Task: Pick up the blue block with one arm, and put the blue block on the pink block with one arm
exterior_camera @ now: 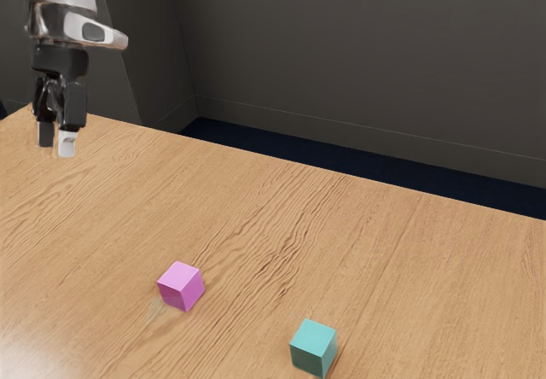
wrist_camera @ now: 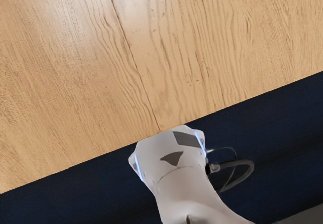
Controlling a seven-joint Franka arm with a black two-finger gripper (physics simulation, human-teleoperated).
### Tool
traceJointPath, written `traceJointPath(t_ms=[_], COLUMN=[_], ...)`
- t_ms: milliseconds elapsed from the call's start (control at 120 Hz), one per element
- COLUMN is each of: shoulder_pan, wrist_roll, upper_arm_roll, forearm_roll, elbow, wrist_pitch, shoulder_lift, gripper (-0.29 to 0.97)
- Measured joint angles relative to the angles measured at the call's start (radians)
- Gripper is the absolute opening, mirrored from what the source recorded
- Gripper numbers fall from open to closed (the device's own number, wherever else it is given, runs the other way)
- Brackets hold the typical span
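Blue block (exterior_camera: 313, 346), a teal cube with no long side, sat near right on the desk (exterior_camera: 358, 225), one upright edge facing near. Pink block (exterior_camera: 181, 285) lay left, apart. Claw (exterior_camera: 55, 147) hung far left, released, empty.

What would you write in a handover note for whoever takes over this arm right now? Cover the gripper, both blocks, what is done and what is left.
Gripper: open, empty, hanging above the table at the exterior view's far left, well away from both blocks.
Blue block: on the table, untouched, to the exterior view's right of the pink block and apart from it.
Done: nothing yet.
Left: reach the blue block, grasp it, lift it, set it on the pink block.
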Motion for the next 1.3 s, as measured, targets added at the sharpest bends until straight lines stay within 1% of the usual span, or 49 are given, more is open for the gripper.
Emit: traceJointPath(t_ms=[83, 175, 217, 283, 308, 367, 450, 525, 608, 683, 742, 800, 983, 1133, 1300], shoulder_pan=[-0.001, 0.0, -0.002, -0.008, -0.008, -0.03, -0.047, -0.055, -0.082, -0.112, -0.108, -0.093, -0.042, -0.044, -0.054], wrist_roll=[0.095, 0.186, 0.223, 0.279, 0.298, 0.337, 0.365, 0.38, 0.394, 0.399, 0.397, 0.389, 0.346, 0.294, 0.195], upper_arm_roll=[0.001, -0.002, -0.006, -0.027, -0.051, -0.143, -0.215, -0.279, -0.316, -0.327, -0.35, -0.369, -0.401, -0.424, -0.435], forearm_roll=[0.0, 0.001, 0.003, 0.004, 0.005, 0.011, 0.014, 0.014, 0.015, 0.017, 0.021, 0.023, 0.015, -0.017, -0.054], elbow=[-0.009, -0.006, 0.024, 0.118, 0.144, 0.193, 0.205, 0.204, 0.199, 0.163, 0.133, 0.116, -0.046, -0.169, -0.292], wrist_pitch=[0.123, 0.212, 0.237, 0.256, 0.261, 0.271, 0.282, 0.299, 0.337, 0.381, 0.419, 0.451, 0.607, 0.749, 0.896], shoulder_lift=[-0.001, -0.004, -0.01, -0.033, -0.036, -0.037, -0.02, 0.052, 0.142, 0.174, 0.189, 0.208, 0.211, 0.208, 0.209], gripper=[0.68, 0.68, 0.68, 0.68, 0.68, 0.68, 0.68, 0.68, 0.68, 0.68, 0.68, 0.68, 0.68, 0.68, 0.68])
